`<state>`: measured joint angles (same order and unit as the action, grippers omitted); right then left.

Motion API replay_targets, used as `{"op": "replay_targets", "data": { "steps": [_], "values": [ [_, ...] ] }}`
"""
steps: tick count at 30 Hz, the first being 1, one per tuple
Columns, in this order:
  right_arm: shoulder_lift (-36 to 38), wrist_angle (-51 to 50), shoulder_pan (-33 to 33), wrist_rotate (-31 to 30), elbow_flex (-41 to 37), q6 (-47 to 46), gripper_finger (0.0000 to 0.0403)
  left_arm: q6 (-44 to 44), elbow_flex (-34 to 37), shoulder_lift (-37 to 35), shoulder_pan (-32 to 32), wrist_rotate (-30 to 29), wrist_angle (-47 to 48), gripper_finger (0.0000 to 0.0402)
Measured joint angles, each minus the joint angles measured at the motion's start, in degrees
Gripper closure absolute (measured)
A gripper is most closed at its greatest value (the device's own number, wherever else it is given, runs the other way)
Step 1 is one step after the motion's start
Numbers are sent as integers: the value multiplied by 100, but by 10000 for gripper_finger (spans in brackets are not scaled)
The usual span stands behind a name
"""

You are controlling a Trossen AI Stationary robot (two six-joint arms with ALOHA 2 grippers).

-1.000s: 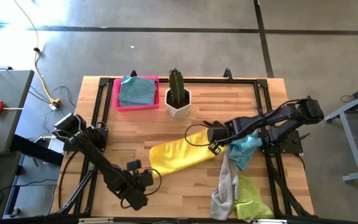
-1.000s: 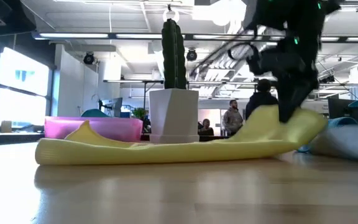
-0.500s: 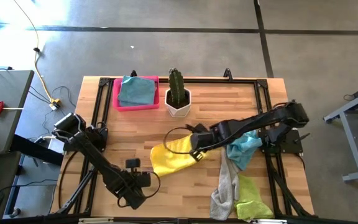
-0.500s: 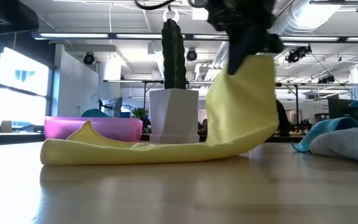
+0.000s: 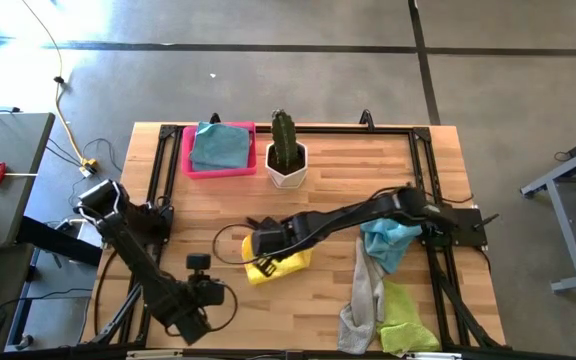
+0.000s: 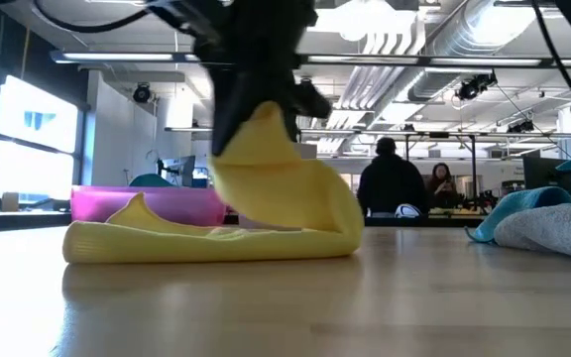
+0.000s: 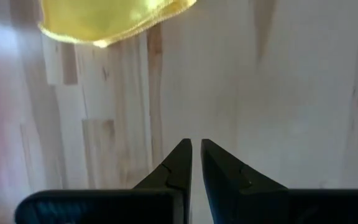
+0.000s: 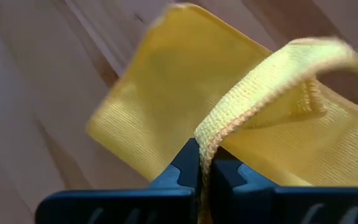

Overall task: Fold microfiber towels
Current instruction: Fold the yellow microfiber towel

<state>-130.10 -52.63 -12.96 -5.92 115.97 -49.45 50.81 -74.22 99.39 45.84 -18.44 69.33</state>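
A yellow microfiber towel point(image 5: 280, 264) lies near the table's middle, its lower half flat on the wood. Its right end is raised and arched over toward the left point(image 6: 266, 188). My right gripper point(image 5: 265, 246) is shut on that raised end. At the near left, my left gripper point(image 5: 211, 290) hovers shut over bare wood and touches nothing; in its wrist view point(image 7: 196, 147) the yellow towel point(image 7: 114, 18) lies ahead of it. A light blue towel point(image 5: 392, 241), a grey one point(image 5: 363, 296) and a lime green one point(image 5: 404, 318) are heaped at the near right. My right gripper pinches the yellow towel's hemmed edge point(image 8: 211, 138) between its two fingers, coming from above and slanting down. The held end point(image 6: 258, 117) is lifted clear and curves over in an arch. The towel's lower half point(image 6: 167, 241) stays flat on the table.
A pink tray point(image 5: 188, 160) holding a blue-green cloth point(image 5: 218, 146) stands at the far left, with a potted cactus point(image 5: 286, 158) beside it. Black rails run along the table's edges. People stand in the room beyond the table in the low view.
My right gripper has swept toward the table's left edge, still shut on the yellow towel's right end. It has lifted that end and carried it over the left half, which stayed put. The towel now lies doubled over. My left gripper has drifted a little toward the left.
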Motion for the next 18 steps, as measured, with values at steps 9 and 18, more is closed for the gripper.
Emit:
{"op": "replay_targets", "data": {
  "steps": [9, 18],
  "values": [
    [-943, -62, -174, -343, 1198, 44, 402, 565, 0, -57, 417, -49, 162, 373],
    [-997, 252, -250, -454, 1201, 827, 304, 804, 0, -57, 486, -191, 178, 373]
  ]
}}
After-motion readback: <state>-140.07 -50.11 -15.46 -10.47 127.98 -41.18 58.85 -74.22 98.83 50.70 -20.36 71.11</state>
